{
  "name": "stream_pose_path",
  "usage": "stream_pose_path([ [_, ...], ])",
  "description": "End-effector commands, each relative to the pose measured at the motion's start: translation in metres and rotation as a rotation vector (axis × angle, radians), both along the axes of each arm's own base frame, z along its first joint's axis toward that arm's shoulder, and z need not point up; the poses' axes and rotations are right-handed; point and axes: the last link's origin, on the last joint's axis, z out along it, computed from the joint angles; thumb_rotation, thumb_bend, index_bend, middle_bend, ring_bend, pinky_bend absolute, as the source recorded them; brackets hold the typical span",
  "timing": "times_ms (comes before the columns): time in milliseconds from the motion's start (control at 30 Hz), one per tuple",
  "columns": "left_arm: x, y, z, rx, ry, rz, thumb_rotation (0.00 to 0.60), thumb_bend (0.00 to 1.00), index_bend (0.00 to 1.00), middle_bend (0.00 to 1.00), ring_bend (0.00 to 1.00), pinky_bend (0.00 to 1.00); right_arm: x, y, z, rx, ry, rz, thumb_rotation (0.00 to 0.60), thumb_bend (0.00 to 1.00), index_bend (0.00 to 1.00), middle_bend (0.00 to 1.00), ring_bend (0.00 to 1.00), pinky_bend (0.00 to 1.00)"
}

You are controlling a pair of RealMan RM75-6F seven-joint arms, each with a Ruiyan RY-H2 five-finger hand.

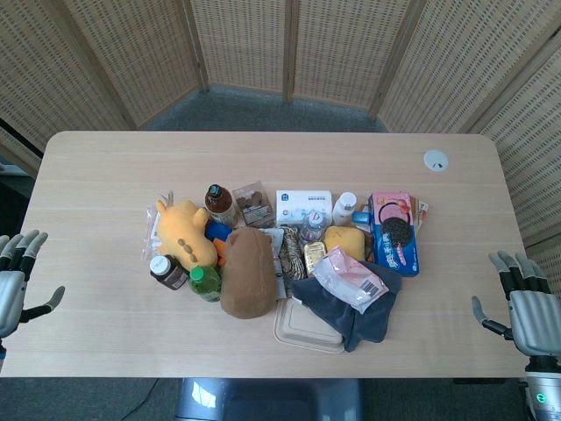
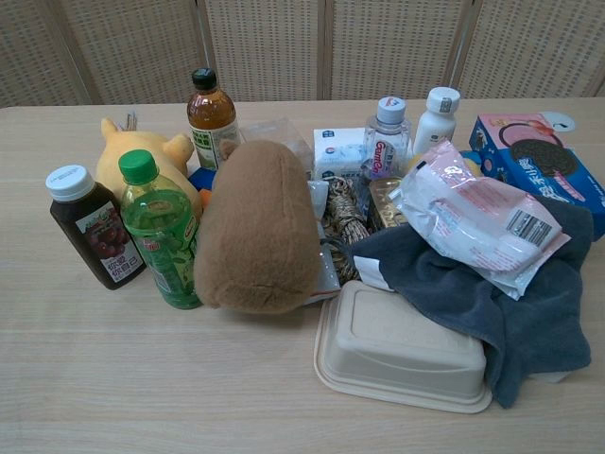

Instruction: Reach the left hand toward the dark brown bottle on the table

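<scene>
Your left hand (image 1: 16, 279) rests open at the counter's (image 1: 105, 333) left edge, holding nothing. The dark brown bottle (image 1: 168, 272), white-capped, stands upright at the pile's left front, touching the green bottle (image 1: 205, 282). Approach from its clear left side.

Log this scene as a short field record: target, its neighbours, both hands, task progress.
target: dark brown bottle, white cap, upright, at the left edge of the clutter
neighbours: green bottle just to its right; yellow plush behind; brown plush further right
left robot hand: open, fingers spread, at the table's left edge, well apart from the bottle
right robot hand: open, at the table's right edge, holding nothing
progress: reach not yet made; bottle untouched
</scene>
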Motion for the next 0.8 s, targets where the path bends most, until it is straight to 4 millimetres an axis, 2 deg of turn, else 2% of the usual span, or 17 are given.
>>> stream_pose_path([
  [33, 0.000, 0.000, -0.001, -0.010, 0.004, 0.002, 0.493, 0.34, 0.00, 0.03, 0.08, 0.00, 0.000, -0.002, -0.002, 0.004, 0.000, 0.003, 0.297, 0.44, 0.00, 0.00, 0.00, 0.00],
  [400, 0.000, -0.002, -0.007, -0.042, -0.033, 0.005, 0.490, 0.34, 0.00, 0.01, 0.07, 0.00, 0.000, -0.004, -0.005, 0.004, -0.018, 0.008, 0.299, 0.44, 0.00, 0.00, 0.00, 0.00],
  [600, 0.001, 0.004, -0.026, -0.124, -0.051, 0.017, 0.491, 0.34, 0.00, 0.00, 0.06, 0.00, -0.002, -0.002, -0.006, 0.007, -0.016, -0.002, 0.297, 0.44, 0.00, 0.00, 0.00, 0.00],
  [800, 0.005, 0.018, -0.059, -0.211, -0.162, 0.017, 0.487, 0.34, 0.00, 0.00, 0.06, 0.00, 0.001, -0.001, -0.002, -0.002, -0.010, 0.001, 0.300, 0.44, 0.00, 0.00, 0.00, 0.00],
])
